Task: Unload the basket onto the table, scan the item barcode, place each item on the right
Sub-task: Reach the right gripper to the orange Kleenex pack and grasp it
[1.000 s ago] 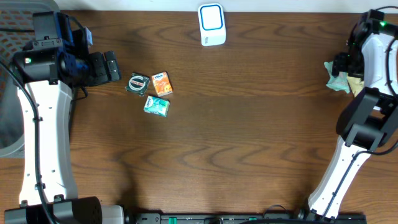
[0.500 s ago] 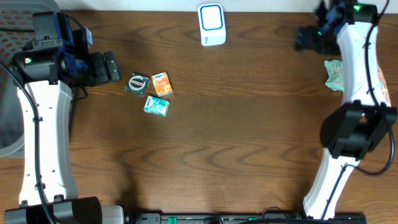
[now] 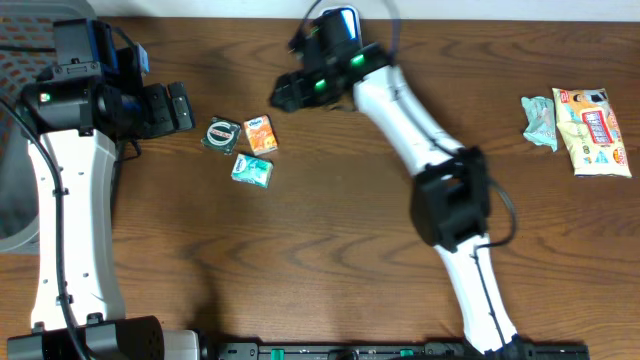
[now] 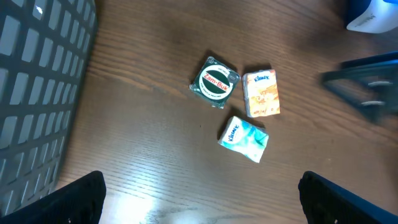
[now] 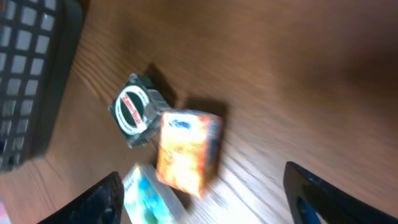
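The dark brown wood-grain counter [image 3: 330, 260] is bare across its middle and front, which leaves wide room between the two arms. Three small items lie close together near the rear left corner: a dark green packet with a round white-ringed label [image 3: 221, 134], a flat orange tissue pack [image 3: 260, 133] just beside it, and a teal tissue pack [image 3: 252, 170] just in front of both. None of the three touches an edge of the counter. A grey mesh basket [image 4: 37, 74] borders the left edge. The white scanner with a blue face [image 3: 342, 22] stands at the middle of the rear edge, and the right arm hides its lower part. The left fingers [image 4: 68, 202] are spread wide and released, near the left edge beside the items, with only their tips in frame. The right fingers [image 5: 102, 202] are also apart and grasp nothing, poised above the orange pack; that view is blurred and no barcode is legible. Near the right edge lie a crumpled pale green wrapper [image 3: 540, 122] and a glossy white, yellow and red packet [image 3: 590, 130].
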Available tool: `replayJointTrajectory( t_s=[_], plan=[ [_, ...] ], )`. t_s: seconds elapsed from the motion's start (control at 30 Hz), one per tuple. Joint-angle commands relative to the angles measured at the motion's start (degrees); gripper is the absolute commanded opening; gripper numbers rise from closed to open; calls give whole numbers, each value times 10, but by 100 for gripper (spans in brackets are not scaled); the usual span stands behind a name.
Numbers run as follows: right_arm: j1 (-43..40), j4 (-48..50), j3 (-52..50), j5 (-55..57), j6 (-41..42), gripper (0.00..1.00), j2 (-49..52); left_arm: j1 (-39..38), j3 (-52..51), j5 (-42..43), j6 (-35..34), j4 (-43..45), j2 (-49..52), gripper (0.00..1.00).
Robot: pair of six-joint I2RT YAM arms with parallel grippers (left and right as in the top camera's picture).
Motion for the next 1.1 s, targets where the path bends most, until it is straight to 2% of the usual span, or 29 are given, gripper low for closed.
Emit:
replayJointTrajectory(
  t_s=[0.0,0.1,0.2,0.23,0.27,0.43,0.57,0.73,0.8,0.9,1.07],
  plan=[
    [27,33,-1,5,66,70,33,0,-2,-1,-5,0,2,98],
    [46,31,-1,70,114,65,53,0,-2,-1,-5,0,2,98],
    [60,27,-1,87,116,64,78,0,-2,-1,-5,0,2,98],
    [61,24,-1,88,116,61,80,0,-2,-1,-5,0,2,98],
    [62,14,-1,96,116,54,85,0,-2,-1,-5,0,2,98],
    [52,-99,0,227,122,54,68,0,-2,-1,-5,0,2,98],
    [37,-200,0,357,122,41,28,0,-2,-1,-5,0,2,98],
    [31,-288,0,460,121,42,-41,0,-2,-1,-5,0,2,98],
    [31,-300,0,461,116,43,-61,0,-2,-1,-5,0,2,98],
    [38,-290,0,408,61,47,-75,0,-2,-1,-5,0,2,98],
    [68,-263,-29,390,-103,52,-66,0,-2,-1,-5,0,2,98]
  ],
)
